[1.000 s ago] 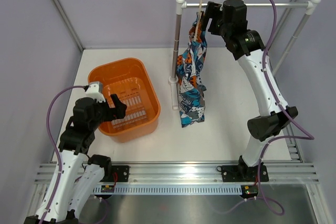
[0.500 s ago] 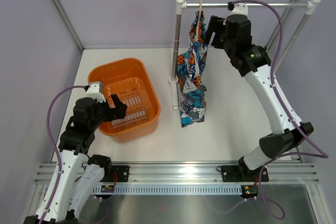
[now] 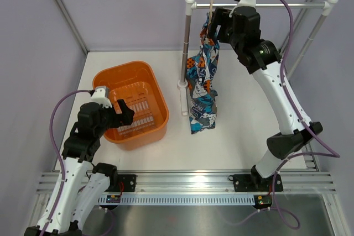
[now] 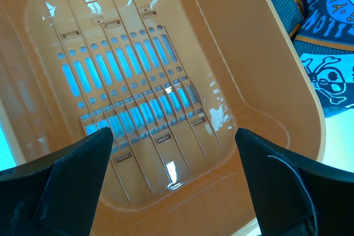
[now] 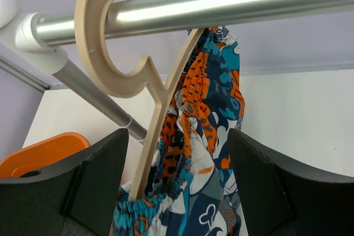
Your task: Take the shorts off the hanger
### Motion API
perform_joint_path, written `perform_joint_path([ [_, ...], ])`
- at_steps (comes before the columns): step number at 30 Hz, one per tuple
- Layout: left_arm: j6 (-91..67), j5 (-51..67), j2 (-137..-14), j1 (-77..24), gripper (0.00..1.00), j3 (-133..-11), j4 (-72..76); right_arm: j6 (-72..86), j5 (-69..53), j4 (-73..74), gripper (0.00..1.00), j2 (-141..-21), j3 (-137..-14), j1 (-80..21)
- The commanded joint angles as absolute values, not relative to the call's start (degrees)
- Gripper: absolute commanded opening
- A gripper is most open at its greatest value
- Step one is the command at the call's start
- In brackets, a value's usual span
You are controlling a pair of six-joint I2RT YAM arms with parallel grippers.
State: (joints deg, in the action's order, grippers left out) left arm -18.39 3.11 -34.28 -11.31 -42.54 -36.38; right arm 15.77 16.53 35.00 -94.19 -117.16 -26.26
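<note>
Right tool (image 5: 177,147) is sitting wide open at the far rail (image 5: 221,1), fingers either side of the hanger (image 5: 157,100), gripping nothing. The shorts (image 3: 202,89) are hanging from that hanger. Left tool (image 4: 172,136) is hovering open over the orange basket (image 4: 249,64).

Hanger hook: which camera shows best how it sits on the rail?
Right wrist: hanger hook close up, looped over the rail. Top external shows only a thin edge-on strip; left wrist, nothing.

The right gripper (image 3: 212,26), which sat lower and further right half a second ago, is now higher and further left, close to the hanger (image 3: 211,10) and the top of the shorts (image 3: 202,87). The right arm's elbow rises slightly.
</note>
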Motion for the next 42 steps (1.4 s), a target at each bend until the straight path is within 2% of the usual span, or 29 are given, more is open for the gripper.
perform_joint_path([
  [1, -17.84, 4.40, -34.63, -11.69, 0.99, -42.80, -34.19, 14.77, 16.61, 36.82, 0.81, -98.25, -124.00, -27.07],
  [11, -17.84, 4.31, -34.80, -11.78, 0.99, -42.89, -34.37, 13.27, 20.04, 38.32, 0.80, -107.57, -133.42, -27.95],
  [17, -17.75, 4.22, -34.89, -11.87, 0.99, -42.89, -34.37, 13.27, 21.44, 37.01, 0.72, -109.51, -133.94, -27.86],
  [21, -17.84, 4.22, -34.98, -11.87, 0.99, -42.89, -34.37, 12.92, 21.88, 37.35, 0.57, -110.74, -135.17, -27.86],
  [28, -17.84, 4.13, -34.89, -11.87, 0.99, -42.89, -34.37, 12.30, 23.20, 37.00, 0.38, -110.74, -136.05, -27.86],
  [32, -17.84, 4.22, -35.07, -11.87, 0.99, -42.89, -34.37, 11.52, 23.55, 38.32, 0.13, -111.01, -137.37, -27.86],
  [35, -17.84, 4.22, -35.07, -11.87, 0.99, -42.89, -34.36, 11.25, 23.64, 39.46, 0.03, -110.83, -137.90, -27.86],
  [37, -17.84, 4.22, -35.07, -11.87, 0.99, -42.89, -34.37, 10.81, 23.64, 39.72, 0.02, -110.57, -137.81, -27.95],
  [40, -17.84, 4.22, -34.98, -11.87, 0.99, -42.89, -34.37, 10.11, 23.38, 40.17, 0.20, -110.48, -137.29, -27.95],
  [42, -17.84, 4.31, -34.98, -11.87, 0.99, -42.89, -34.37, 10.02, 23.64, 40.08, 0.25, -110.48, -136.67, -27.86],
])
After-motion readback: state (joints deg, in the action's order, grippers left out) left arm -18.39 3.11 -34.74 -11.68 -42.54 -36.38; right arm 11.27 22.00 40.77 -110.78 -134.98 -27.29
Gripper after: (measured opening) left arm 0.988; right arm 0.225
